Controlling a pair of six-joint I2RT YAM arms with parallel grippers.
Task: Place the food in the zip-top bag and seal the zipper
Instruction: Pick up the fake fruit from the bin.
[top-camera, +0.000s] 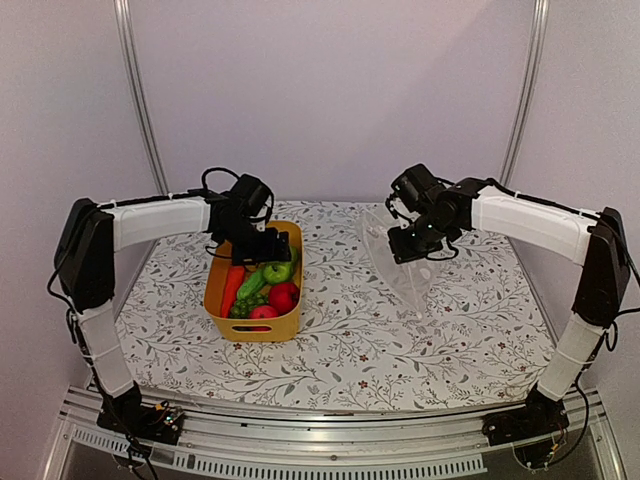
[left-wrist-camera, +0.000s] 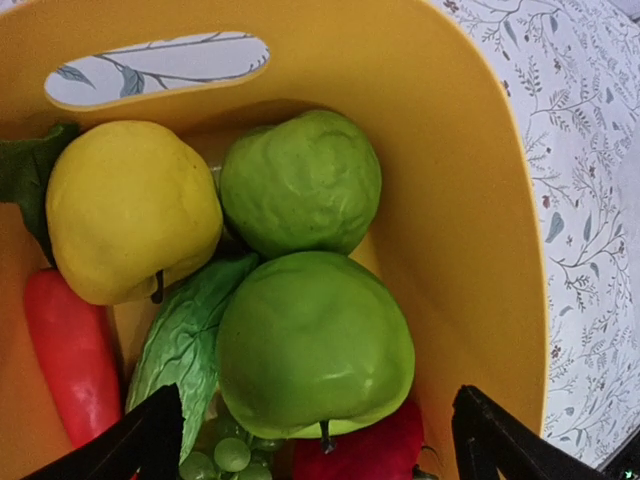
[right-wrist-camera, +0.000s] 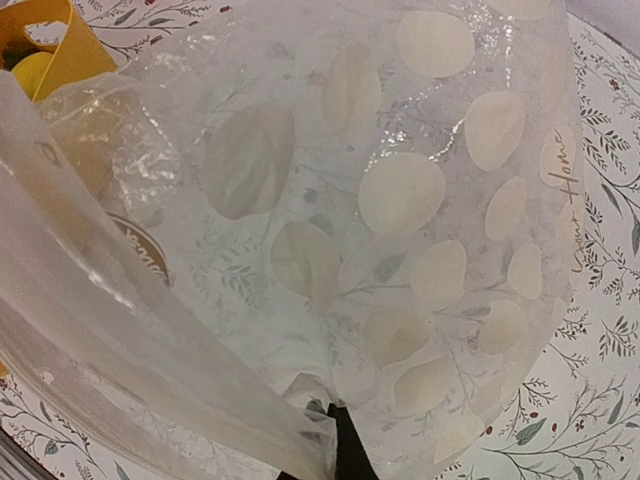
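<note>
The food lies in a yellow tub (top-camera: 256, 327): a green apple (left-wrist-camera: 315, 340), a second green fruit (left-wrist-camera: 300, 180), a yellow fruit (left-wrist-camera: 130, 210), an orange-red carrot (left-wrist-camera: 72, 350), a long bumpy green vegetable, green grapes (left-wrist-camera: 225, 455) and two red pieces (left-wrist-camera: 365, 455). My left gripper (top-camera: 262, 245) hangs open over the tub's far end, its fingers either side of the green apple (left-wrist-camera: 320, 440). My right gripper (top-camera: 415, 245) is shut on an edge of the zip-top bag (top-camera: 395, 262), holding it up off the table. The dotted film (right-wrist-camera: 400, 200) fills the right wrist view. I cannot pick out the zipper.
The tub wall (left-wrist-camera: 470, 200) stands close to the right of my left fingers, with a handle slot (left-wrist-camera: 155, 68) at the far end. A floral tablecloth (top-camera: 420, 340) covers the table. Two metal poles (top-camera: 140, 90) rise at the back corners.
</note>
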